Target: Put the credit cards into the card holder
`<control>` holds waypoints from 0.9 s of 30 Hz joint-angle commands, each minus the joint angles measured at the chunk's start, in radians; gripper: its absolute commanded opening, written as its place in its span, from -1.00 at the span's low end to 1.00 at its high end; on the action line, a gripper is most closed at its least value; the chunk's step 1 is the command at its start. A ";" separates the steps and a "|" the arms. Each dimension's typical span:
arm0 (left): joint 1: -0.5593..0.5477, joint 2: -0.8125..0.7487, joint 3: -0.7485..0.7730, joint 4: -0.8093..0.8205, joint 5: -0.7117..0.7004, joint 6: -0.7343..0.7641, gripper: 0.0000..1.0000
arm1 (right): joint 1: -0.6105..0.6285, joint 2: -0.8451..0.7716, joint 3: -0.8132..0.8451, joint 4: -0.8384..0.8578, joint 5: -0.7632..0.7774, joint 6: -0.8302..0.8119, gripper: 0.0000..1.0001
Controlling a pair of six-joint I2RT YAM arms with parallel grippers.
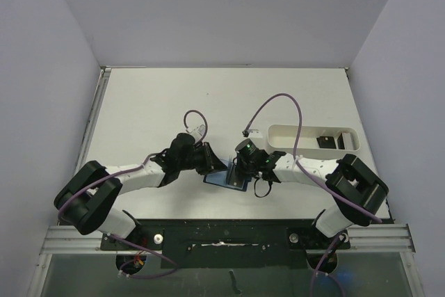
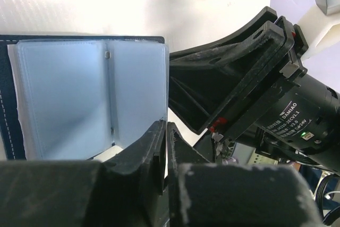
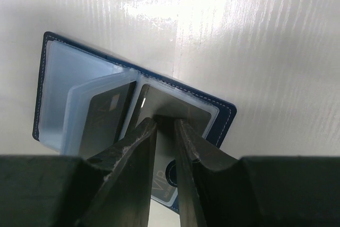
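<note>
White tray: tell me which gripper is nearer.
Right. The right gripper, at the card holder, is just left of the white tray; the left gripper is farther left, across the holder.

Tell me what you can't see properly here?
- Top view: left arm and right arm cover most of the card holder.
- Top view: cards in the white tray are too small to read.
- Right wrist view: the right end effector covers much of the card; grip unclear.
- Left wrist view: the left end effector hides whether it pinches a pocket.
</note>
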 commanded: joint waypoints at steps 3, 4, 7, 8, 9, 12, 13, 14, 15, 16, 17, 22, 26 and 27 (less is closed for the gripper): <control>-0.015 0.016 0.043 0.019 -0.022 0.036 -1.00 | -0.005 -0.015 -0.008 0.003 0.047 -0.036 -0.55; -0.019 0.022 0.045 0.019 -0.026 0.039 -1.00 | -0.005 -0.018 -0.007 -0.004 0.052 -0.035 -0.56; -0.027 0.038 0.055 0.020 -0.028 0.046 -1.00 | -0.008 -0.043 -0.003 -0.040 0.076 -0.032 -0.56; -0.031 0.045 0.062 0.017 -0.026 0.047 -1.00 | -0.008 -0.056 -0.002 -0.055 0.087 -0.029 -0.55; -0.035 0.050 0.066 0.016 -0.025 0.049 -1.00 | -0.011 -0.071 -0.001 -0.080 0.096 -0.026 -0.55; -0.045 0.066 0.079 0.016 -0.027 0.049 -1.00 | -0.012 -0.129 -0.004 -0.125 0.128 -0.018 -0.49; -0.048 0.069 0.082 0.012 -0.031 0.053 -1.00 | -0.013 -0.149 -0.006 -0.137 0.132 -0.018 -0.46; -0.051 0.071 0.088 0.002 -0.037 0.058 -1.00 | -0.015 -0.168 -0.004 -0.148 0.136 -0.018 -0.43; -0.055 0.074 0.092 -0.014 -0.046 0.068 -1.00 | -0.015 -0.188 0.000 -0.161 0.139 -0.020 -0.40; -0.057 0.078 0.092 -0.032 -0.057 0.076 -1.00 | -0.015 -0.204 0.006 -0.174 0.146 -0.021 -0.38; -0.059 0.082 0.111 -0.042 -0.061 0.082 -1.00 | -0.016 -0.222 0.015 -0.185 0.151 -0.027 -0.35; -0.066 0.082 0.122 -0.044 -0.075 0.084 -0.92 | -0.052 -0.275 0.053 -0.207 0.170 -0.127 -0.25; -0.068 0.066 0.143 -0.102 -0.104 0.117 -0.58 | -0.144 -0.276 0.105 -0.242 0.171 -0.235 -0.20; -0.068 0.058 0.147 -0.130 -0.116 0.131 -0.44 | -0.173 -0.276 0.123 -0.257 0.178 -0.255 -0.19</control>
